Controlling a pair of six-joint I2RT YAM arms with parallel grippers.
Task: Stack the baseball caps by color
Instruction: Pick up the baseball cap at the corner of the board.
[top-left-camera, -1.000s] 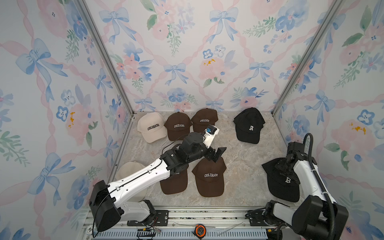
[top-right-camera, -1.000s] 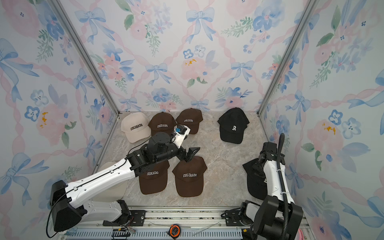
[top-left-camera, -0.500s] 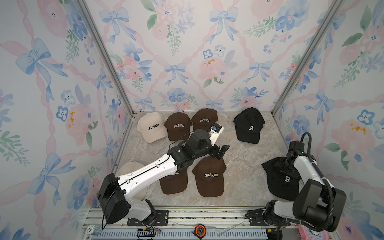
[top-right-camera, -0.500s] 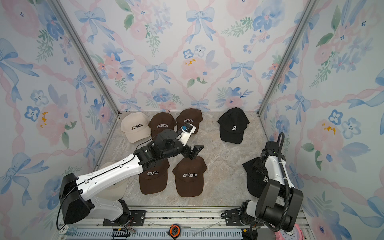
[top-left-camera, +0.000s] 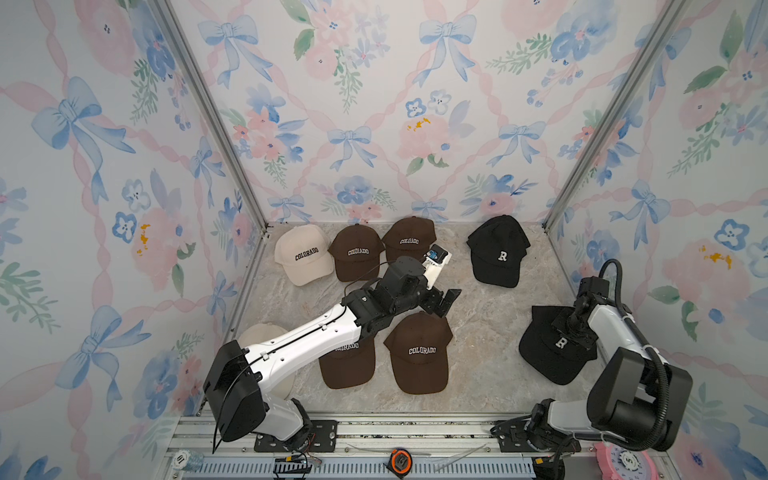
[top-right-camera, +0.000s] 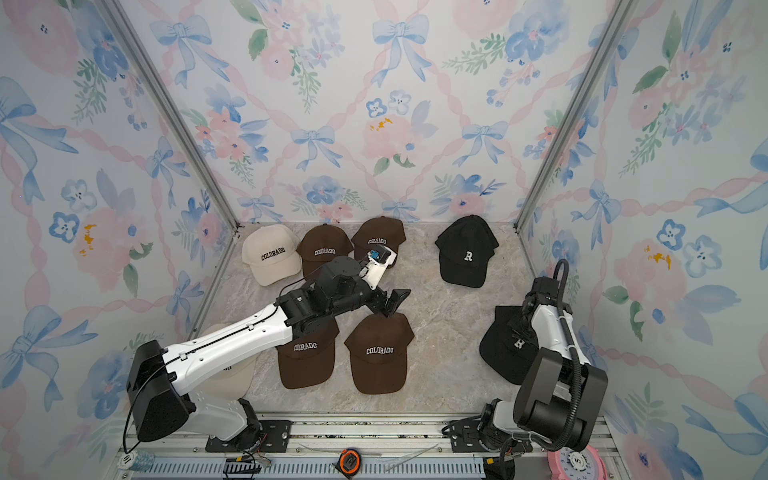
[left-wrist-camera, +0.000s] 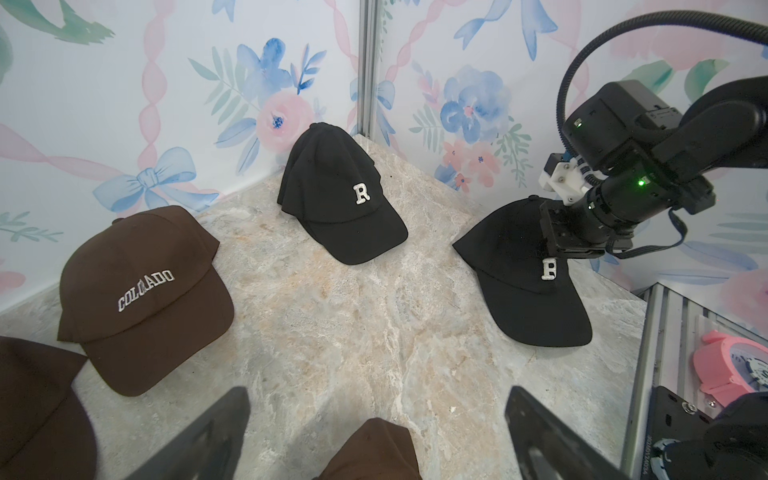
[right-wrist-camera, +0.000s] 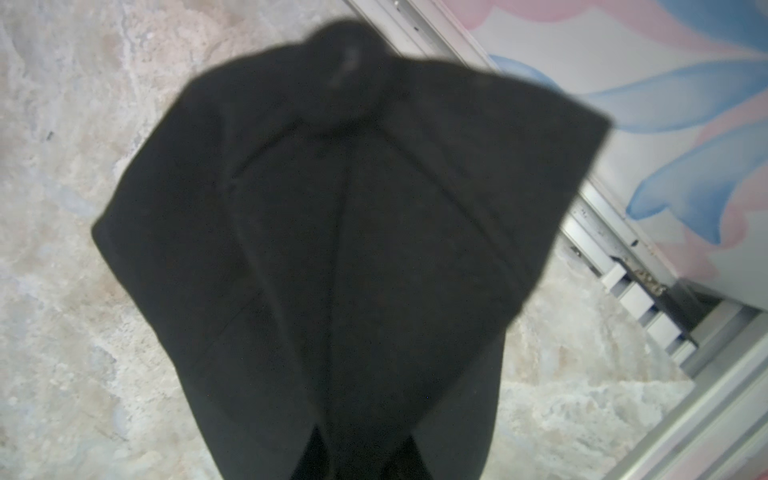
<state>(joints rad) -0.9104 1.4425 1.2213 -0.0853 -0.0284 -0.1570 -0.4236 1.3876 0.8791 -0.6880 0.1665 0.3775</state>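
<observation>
The right gripper (left-wrist-camera: 571, 243) is pinched shut on the crown of the near black cap (left-wrist-camera: 523, 299), just above its white R, with soft cloth bunched between the jaws. The right wrist view shows panels and seams fanning out from that pinch. The likely trouble is a thin hold: only a fold of limp fabric is caught, so the cap could slip free in transit. It could also hang crooked and land off-centre on the far black cap (top-left-camera: 498, 253), which lies well apart near the back wall (top-left-camera: 415, 124). The stiffer brim may swing and twist the load.

The left gripper (top-left-camera: 444, 302) hovers wide open and empty high above the worktop, just behind the front brown cap (top-left-camera: 419, 353). The left arm (top-left-camera: 316, 336) crosses over a second brown cap (top-left-camera: 347, 370) and a cream cap (top-left-camera: 259, 332), and could drag them if it sinks.

All the caps are matte woven cloth, with domed panelled crowns, a top button, curved brims and raised stitched lettering. The worktop (top-left-camera: 478, 332) has a smooth marbled stone look, probably slick, so a nudged cap may slide rather than stay put
</observation>
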